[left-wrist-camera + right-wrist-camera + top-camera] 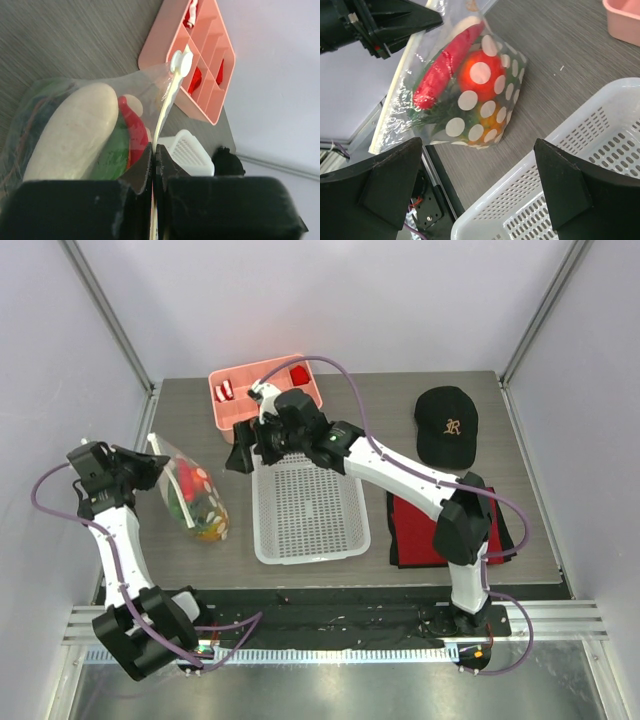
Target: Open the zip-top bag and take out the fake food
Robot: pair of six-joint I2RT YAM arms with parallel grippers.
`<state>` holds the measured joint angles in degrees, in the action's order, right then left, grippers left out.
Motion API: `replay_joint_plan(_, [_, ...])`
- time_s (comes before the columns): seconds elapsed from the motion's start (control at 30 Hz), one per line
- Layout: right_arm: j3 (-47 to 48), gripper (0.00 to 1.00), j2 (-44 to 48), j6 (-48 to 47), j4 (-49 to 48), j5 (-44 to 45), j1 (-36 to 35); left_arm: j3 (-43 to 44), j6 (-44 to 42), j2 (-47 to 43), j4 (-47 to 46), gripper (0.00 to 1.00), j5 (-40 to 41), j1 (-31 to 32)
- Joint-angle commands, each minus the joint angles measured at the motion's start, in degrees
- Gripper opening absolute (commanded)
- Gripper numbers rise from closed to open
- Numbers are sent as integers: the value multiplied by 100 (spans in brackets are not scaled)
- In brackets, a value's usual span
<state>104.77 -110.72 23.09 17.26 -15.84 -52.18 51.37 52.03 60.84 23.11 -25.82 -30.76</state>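
Top external view: the left end effector pinches the left edge of the bag, which hangs above the worktop left of the white basket. The right end effector hovers just right of the bag. Left wrist view: fingers pressed together on the zip strip, with the slider farther along. Right wrist view: the right end effector is spread, with toy food inside the bag.

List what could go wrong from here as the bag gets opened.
1. The left tool is shut on only the thin top edge of the zip-top bag. The weight of the fake food could pull the slick plastic free once the other arm tugs.
2. The white slider sits along that same strip, so that grip may block its travel.
3. The right tool, open, hangs by the rim of the white basket and could bump it while reaching over.
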Motion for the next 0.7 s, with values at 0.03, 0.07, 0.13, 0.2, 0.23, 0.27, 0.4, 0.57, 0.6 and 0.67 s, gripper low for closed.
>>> replay_joint_plan(0.03, [560, 100, -151, -402, -135, -541, -125, 408, -403, 16, 0, 0, -538, 211])
replay_joint_plan(0.07, [658, 100, -335, -393, -100, -674, -117, 417, -587, 24, 18, 0, -564, 237])
replay_joint_plan(0.13, [816, 100, -494, -350, -91, -833, -178, 426, -781, 147, -78, 0, -852, 316])
replay_joint_plan(0.2, [904, 98, -643, -367, -47, -895, -239, 478, -1149, 279, -97, 0, -1301, 387])
replay_joint_plan(0.23, [922, 98, -670, -402, -47, -904, -266, 522, -1308, 375, -36, 0, -1424, 430])
replay_joint_plan(0.27, [940, 98, -688, -524, -108, -965, -266, 636, -1449, 420, 17, 0, -1773, 440])
replay_joint_plan(0.4, [835, 99, -618, -1753, -91, -887, -222, 953, -2160, 648, 553, 0, -2286, 492])
replay_joint_plan(0.57, [1080, 99, -942, -2888, -265, -1446, 181, 980, -2487, 535, 756, 0, -2488, 519])
replay_joint_plan(0.6, [1167, 98, -1021, -3037, -310, -1640, 243, 997, -2479, 508, 765, 0, -2585, 536])
replay_joint_plan(0.67, [1501, 100, -1267, -3091, -311, -1817, 436, 1032, -2496, 490, 765, 0, -2778, 563])
